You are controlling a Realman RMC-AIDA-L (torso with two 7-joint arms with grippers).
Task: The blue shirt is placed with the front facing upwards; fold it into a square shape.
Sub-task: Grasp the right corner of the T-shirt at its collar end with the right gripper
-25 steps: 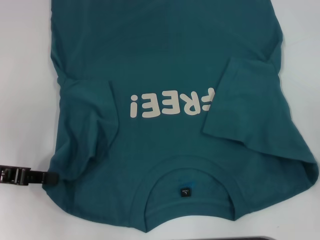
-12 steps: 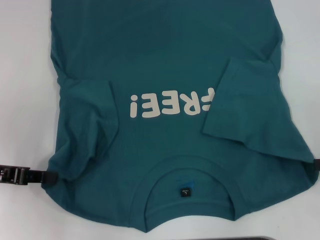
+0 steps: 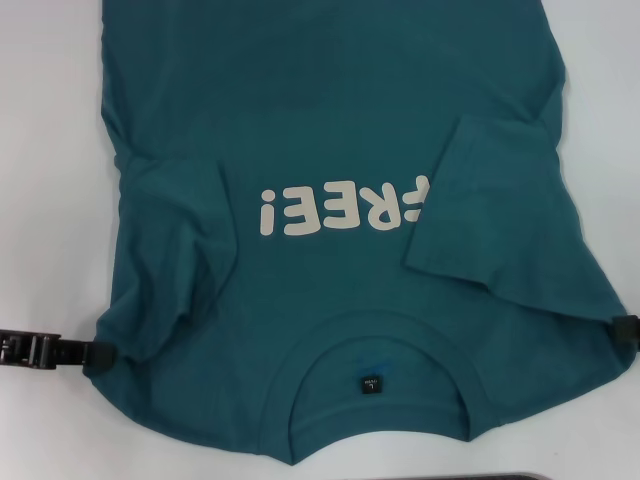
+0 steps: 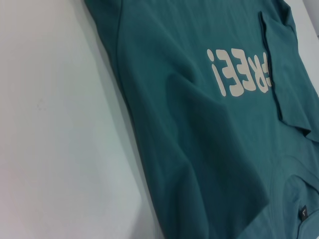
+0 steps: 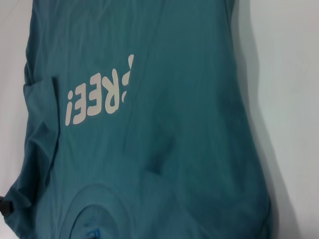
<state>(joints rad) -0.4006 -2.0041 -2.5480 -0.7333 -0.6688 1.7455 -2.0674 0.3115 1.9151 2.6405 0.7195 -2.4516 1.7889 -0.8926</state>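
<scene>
The blue shirt (image 3: 340,130) lies spread on the white tabletop (image 3: 45,150), front up, with its collar (image 3: 375,345) toward the robot and its hem running out of the head view at the far side. Both short sleeves are folded inward over the chest: the left sleeve (image 3: 175,250) lies just beside the start of the white letters (image 3: 340,210), and the right sleeve (image 3: 490,215) covers their other end, so only part of the word shows. A small black neck tag (image 3: 370,383) sits inside the collar.

The left tool (image 3: 95,353) reaches in low from the left edge of the head view and touches the shirt's left shoulder corner; its fingers are together on the cloth. The right tool (image 3: 625,330) shows only as a dark tip at the right edge, against the shirt's right shoulder corner, and its state cannot be told.
</scene>
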